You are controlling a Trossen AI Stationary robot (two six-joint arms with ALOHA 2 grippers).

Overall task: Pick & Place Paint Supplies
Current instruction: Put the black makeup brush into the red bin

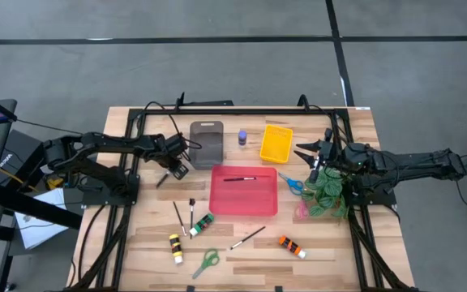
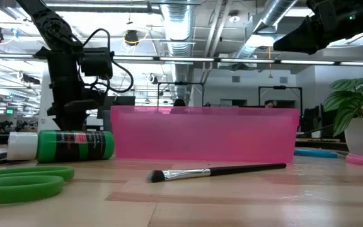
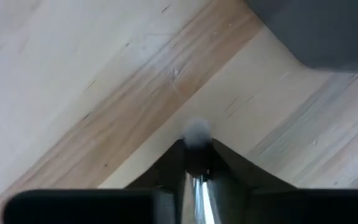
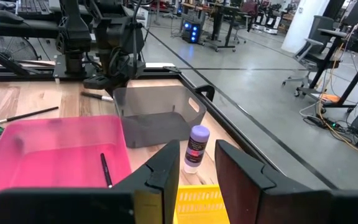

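My left gripper (image 1: 177, 168) (image 3: 196, 149) is between the grey tray (image 1: 207, 143) and the table's left edge, low over the wood, shut on a thin paintbrush (image 1: 162, 180). My right gripper (image 1: 308, 154) (image 4: 194, 155) hovers open beside the yellow tray (image 1: 276, 143), touching nothing. A purple bottle (image 1: 242, 138) (image 4: 197, 146) stands between the grey and yellow trays. One brush (image 1: 239, 178) lies in the pink tray (image 1: 243, 203). Loose on the table lie a green tube (image 1: 201, 225), a yellow tube (image 1: 176, 247), an orange tube (image 1: 292, 246), green scissors (image 1: 206, 262), blue scissors (image 1: 292, 184) and several brushes (image 1: 248, 238). My left gripper pinches the paintbrush at its metal ferrule (image 3: 197, 180), near the bristle end, between the two fingers. The pale bristle tip (image 3: 196, 130) sticks out past the fingertips toward the table. The dark handle (image 4: 97, 96) trails out toward the table's left; whether it rests on the wood I cannot tell.
A leafy potted plant (image 1: 328, 191) stands just below my right arm, near the table's right edge. Black frame rails (image 1: 128, 203) run along both table sides and the far edge. Bare wood lies near the front edge around the loose items.
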